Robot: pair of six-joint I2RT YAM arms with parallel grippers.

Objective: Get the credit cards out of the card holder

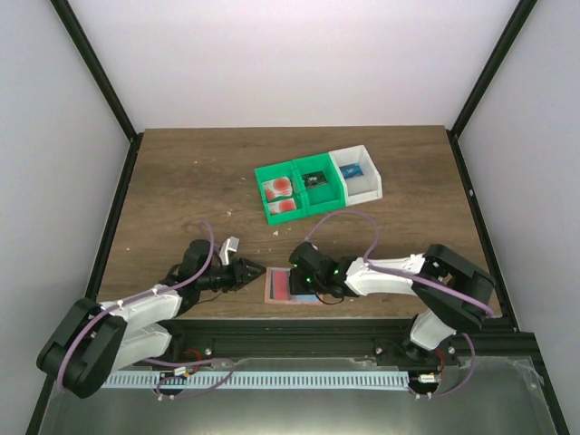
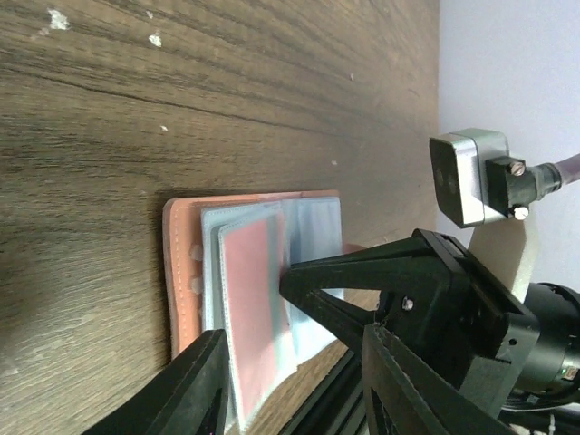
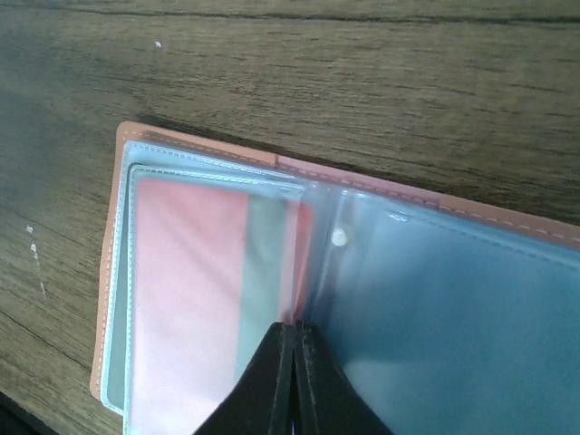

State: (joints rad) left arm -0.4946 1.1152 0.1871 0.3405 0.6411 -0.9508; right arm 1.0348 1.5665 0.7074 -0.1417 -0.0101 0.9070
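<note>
- Top view: one salmon-pink folding card holder (image 1: 292, 288) lies open and flat on the dark wooden table (image 1: 181, 181), at the near edge, between the two grippers.
- Top view only: three open plastic bins stand in a row at mid-table, two green plastic bins (image 1: 313, 192) and one white plastic bin (image 1: 367, 186).
- Two pale credit cards (image 1: 276, 188) with red blots lie in the leftmost green bin, well apart from the holder.
- One dark item is in the middle bin and one blue item in the white bin; both are too small to identify.
- Right wrist view only: one red-pink card with a grey-green stripe (image 3: 190, 290) sits inside a clear sleeve of the holder.
- Cards counted: three.
- Right gripper (image 3: 294, 362): fingers pressed together, tips at that sleeve's inner edge. Cannot tell whether the plastic sheet is nipped between them.
- Left wrist view: left gripper (image 2: 292, 335) has its fingers spread apart, holding nothing, low beside the holder. The right gripper's tip shows from the side, on the pages.
</note>
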